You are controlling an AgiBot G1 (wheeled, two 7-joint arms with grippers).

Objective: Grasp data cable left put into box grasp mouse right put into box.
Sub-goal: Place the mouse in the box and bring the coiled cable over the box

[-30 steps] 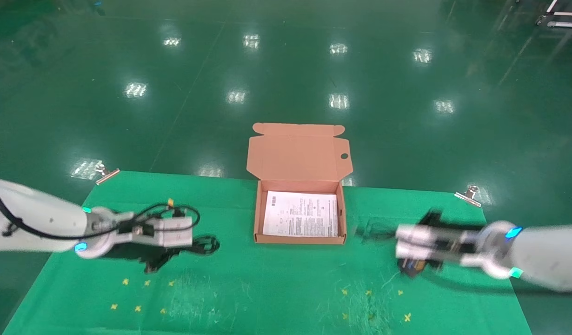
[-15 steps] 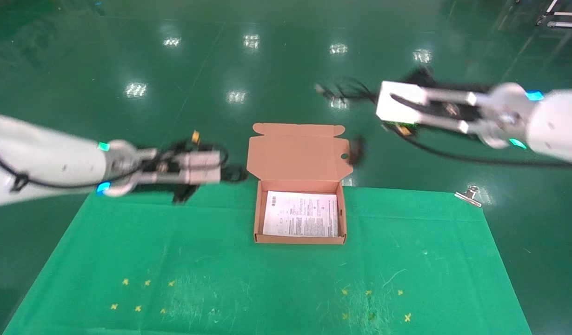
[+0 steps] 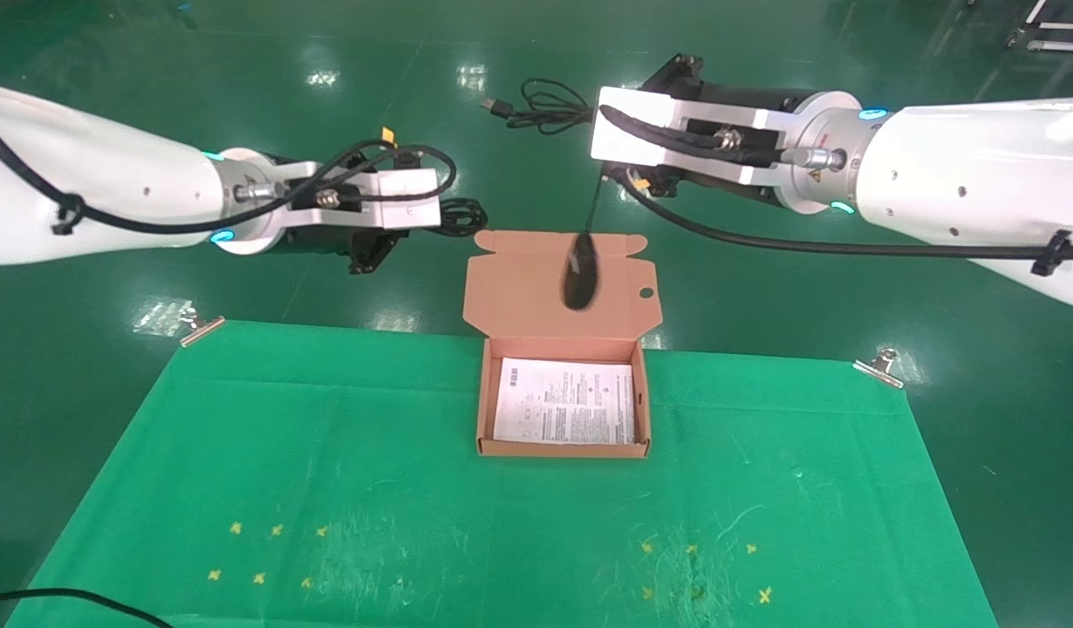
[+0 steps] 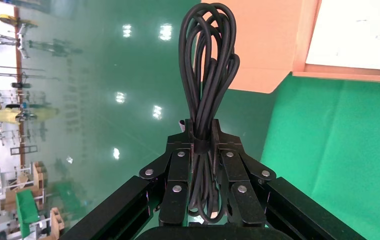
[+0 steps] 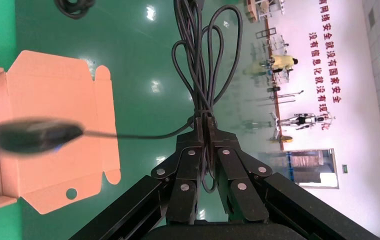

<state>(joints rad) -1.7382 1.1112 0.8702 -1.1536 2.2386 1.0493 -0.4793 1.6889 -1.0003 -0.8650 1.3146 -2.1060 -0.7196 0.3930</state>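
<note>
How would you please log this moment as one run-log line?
left gripper: shut on wound black data cable, raised | right gripper: shut on cord, black oval mouse dangling by lid | orange-brown cardboard box: only white sheet

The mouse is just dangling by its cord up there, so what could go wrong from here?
The right gripper pinches only the bundled cord, so the mouse hangs free before the open lid of the box; it may swing, strike the lid, or miss the box. The left gripper holds the data cable around the middle; its loops might snag the rim.
</note>
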